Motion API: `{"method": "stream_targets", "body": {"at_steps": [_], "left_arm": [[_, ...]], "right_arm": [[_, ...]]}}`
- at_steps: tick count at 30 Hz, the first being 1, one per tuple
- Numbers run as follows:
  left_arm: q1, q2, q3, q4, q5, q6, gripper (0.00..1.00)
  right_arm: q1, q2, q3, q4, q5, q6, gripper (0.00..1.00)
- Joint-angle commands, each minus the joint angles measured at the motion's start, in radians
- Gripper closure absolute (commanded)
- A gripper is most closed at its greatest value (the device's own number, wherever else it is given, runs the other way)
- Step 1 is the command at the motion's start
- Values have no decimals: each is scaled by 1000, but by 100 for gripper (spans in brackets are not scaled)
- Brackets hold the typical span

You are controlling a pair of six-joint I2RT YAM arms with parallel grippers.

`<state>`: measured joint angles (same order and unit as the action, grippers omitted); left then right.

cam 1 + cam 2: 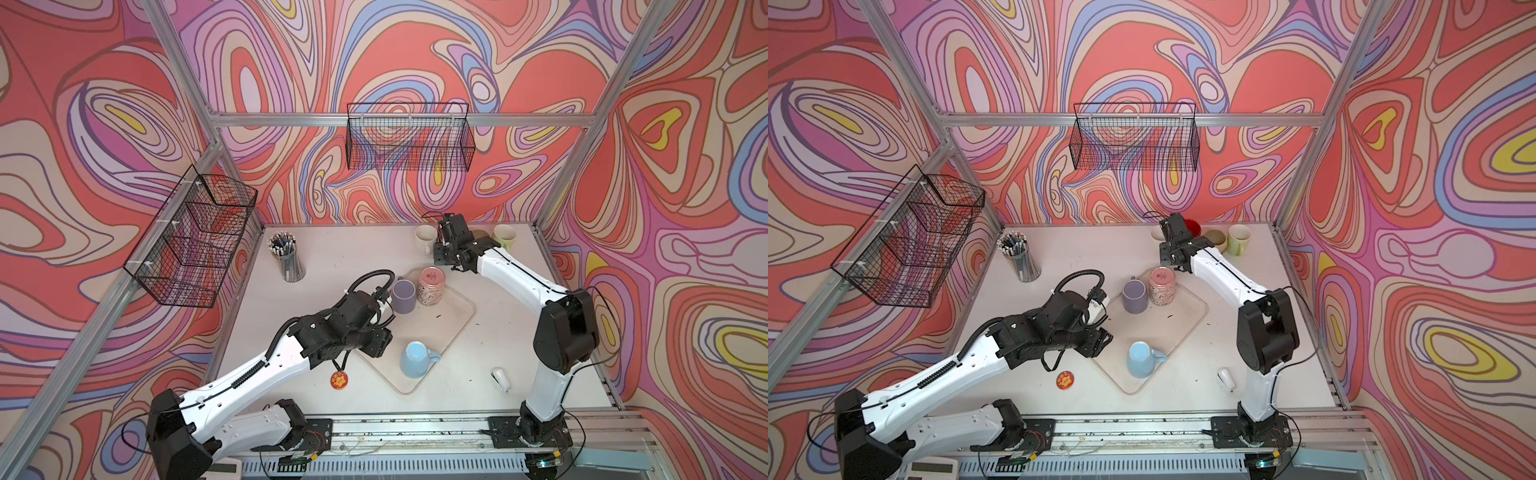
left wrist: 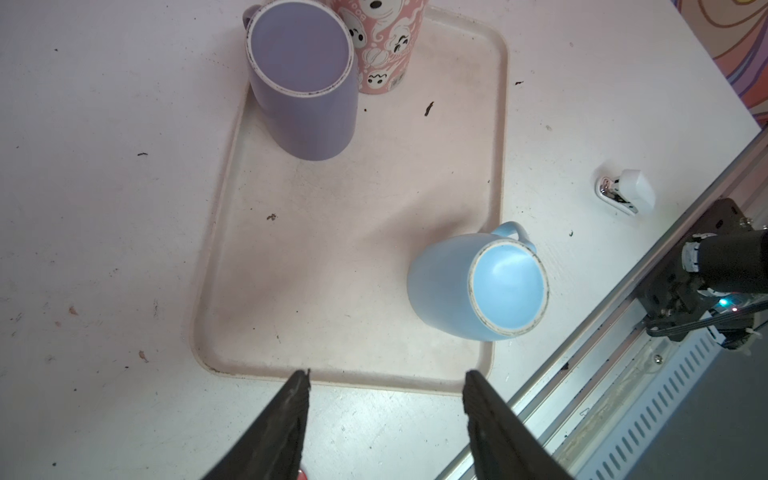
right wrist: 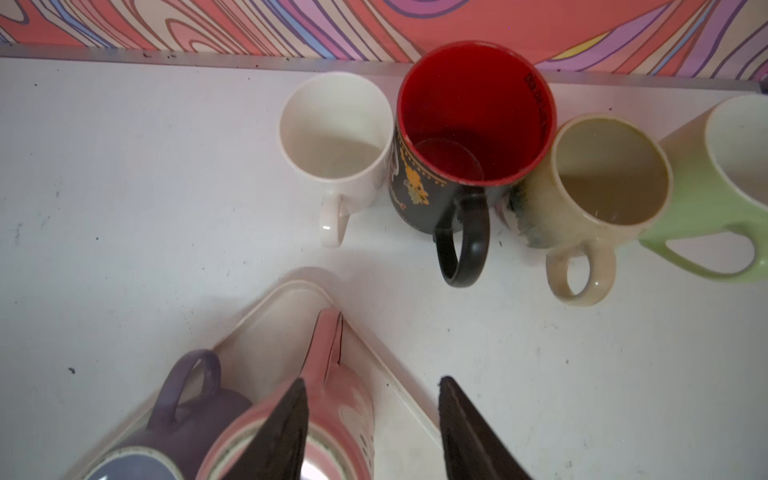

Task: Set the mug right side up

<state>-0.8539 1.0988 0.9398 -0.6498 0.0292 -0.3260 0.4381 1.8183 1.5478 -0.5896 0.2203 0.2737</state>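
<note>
Three mugs are shown base-up on the tray (image 1: 451, 320) at the centre of both top views. A purple mug (image 1: 403, 296) and a pink mug (image 1: 431, 286) are set close together at the tray's upper corner. A blue mug (image 1: 415, 359) is set at its lower corner, handle turned to the right. Four upright mugs are lined along the far edge of the table (image 1: 332, 257), upper right of centre: white mug (image 3: 336, 129), black mug (image 3: 417, 199), beige mug (image 3: 606, 166) and green mug (image 3: 702, 195).

The left arm (image 1: 249, 374) is extended from the lower left of the frame, with the wrist bent. The left gripper (image 2: 386, 376) is thereby pointed down over the tray's left corner, left of the blue mug and below the purple mug. Its jaws are held apart, and only tray rim and table are seen between them.

The right arm (image 1: 519, 282) is raised from the lower right, folded at the elbow and stretched toward the upper centre. The right gripper (image 3: 372, 380) is hung above the pink mug, short of the upright row. Its jaws are likewise parted and nothing is clasped. One finger is seen across the pink mug; contact cannot be judged.
</note>
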Motion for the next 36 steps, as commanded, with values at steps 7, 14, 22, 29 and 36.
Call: {"method": "stream_targets", "body": {"at_steps": [7, 14, 22, 29, 36], "left_arm": [[-137, 18, -99, 56, -55, -60, 22], [-218, 74, -176, 194, -97, -123, 12], [-239, 136, -233, 359, -102, -159, 11], [-242, 211, -251, 484, -94, -187, 11], [-243, 254, -263, 520, -151, -225, 10]], "right_arm": [[6, -214, -275, 148, -104, 54, 48], [6, -336, -443, 235, -135, 88, 48], [6, -411, -543, 270, -164, 116, 48], [7, -435, -585, 269, -183, 123, 47], [8, -474, -625, 277, -222, 115, 48]]}}
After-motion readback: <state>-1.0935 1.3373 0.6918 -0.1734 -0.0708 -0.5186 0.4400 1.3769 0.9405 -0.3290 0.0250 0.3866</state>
